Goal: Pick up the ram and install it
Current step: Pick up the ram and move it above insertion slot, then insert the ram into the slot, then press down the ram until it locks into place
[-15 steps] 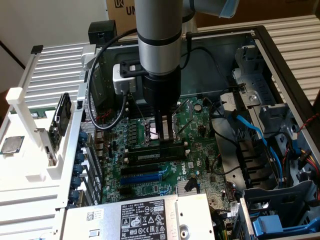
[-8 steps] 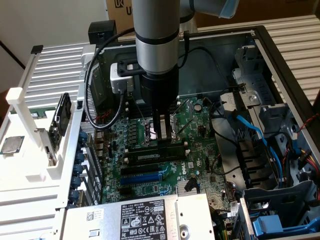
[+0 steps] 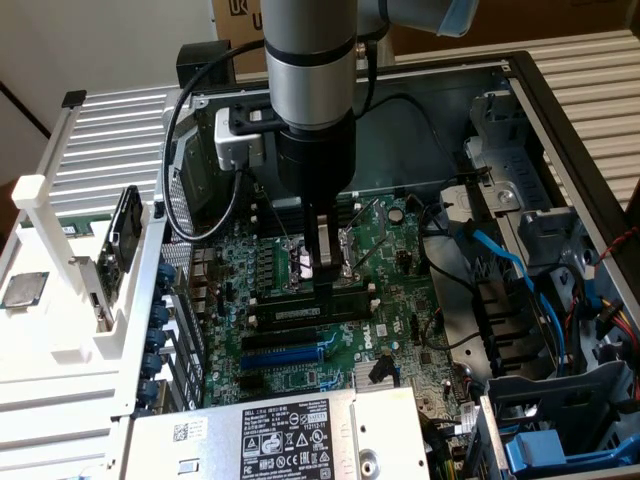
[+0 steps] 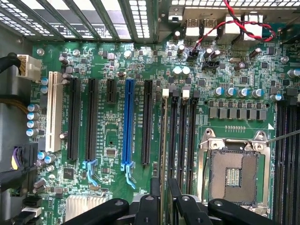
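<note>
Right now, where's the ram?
In the exterior view, the ram sits mid-motherboard, directly under the gripper, between the CPU socket and the blue slot.

Gripper over the memory slots
The gripper [image 4: 164,197] holds the ram [image 4: 163,140] edge-on in a slot beside the CPU socket [image 4: 233,173].

I count one bright blue plastic expansion slot [image 4: 128,126], one long white plastic slot [image 4: 55,112], three long black plastic slots [image 4: 73,122] and one short black slot [image 4: 111,91]. There is one square metal-framed processor socket [image 4: 233,171]. In the exterior view I see one dark flat ram stick [image 3: 300,313] at centre, one grey metal power-supply box with a black label [image 3: 290,435] at lower centre, and one loose square processor chip [image 3: 22,290] at the far left.
</note>
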### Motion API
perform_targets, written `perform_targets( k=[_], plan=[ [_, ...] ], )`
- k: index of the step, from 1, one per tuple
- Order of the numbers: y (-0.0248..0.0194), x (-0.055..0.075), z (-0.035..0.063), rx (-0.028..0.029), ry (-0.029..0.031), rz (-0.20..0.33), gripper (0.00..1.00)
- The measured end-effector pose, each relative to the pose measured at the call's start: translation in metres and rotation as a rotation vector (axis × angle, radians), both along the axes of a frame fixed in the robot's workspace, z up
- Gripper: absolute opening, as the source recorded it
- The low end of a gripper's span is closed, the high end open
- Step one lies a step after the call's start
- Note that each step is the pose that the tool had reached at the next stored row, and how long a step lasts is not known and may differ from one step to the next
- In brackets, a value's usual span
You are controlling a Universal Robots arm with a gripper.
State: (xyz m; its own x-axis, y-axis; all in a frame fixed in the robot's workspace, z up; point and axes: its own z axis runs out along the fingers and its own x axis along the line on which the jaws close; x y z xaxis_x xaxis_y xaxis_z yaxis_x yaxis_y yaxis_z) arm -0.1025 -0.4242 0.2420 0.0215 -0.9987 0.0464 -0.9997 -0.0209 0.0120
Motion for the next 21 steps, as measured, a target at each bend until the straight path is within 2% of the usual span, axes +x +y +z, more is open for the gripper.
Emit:
perform_targets(
  k=[14,16,17,21],
  plan=[
    [0.0,-0.0001,0.0001,0.0,0.0,0.0,0.22],
    [0.0,-0.0001,0.0001,0.0,-0.0001,0.0,0.19],
    [0.0,-0.0001,0.0001,0.0,-0.0001,0.0,0.13],
    [0.0,-0.0001,0.0001,0.0,0.0,0.0,0.1]
  ],
)
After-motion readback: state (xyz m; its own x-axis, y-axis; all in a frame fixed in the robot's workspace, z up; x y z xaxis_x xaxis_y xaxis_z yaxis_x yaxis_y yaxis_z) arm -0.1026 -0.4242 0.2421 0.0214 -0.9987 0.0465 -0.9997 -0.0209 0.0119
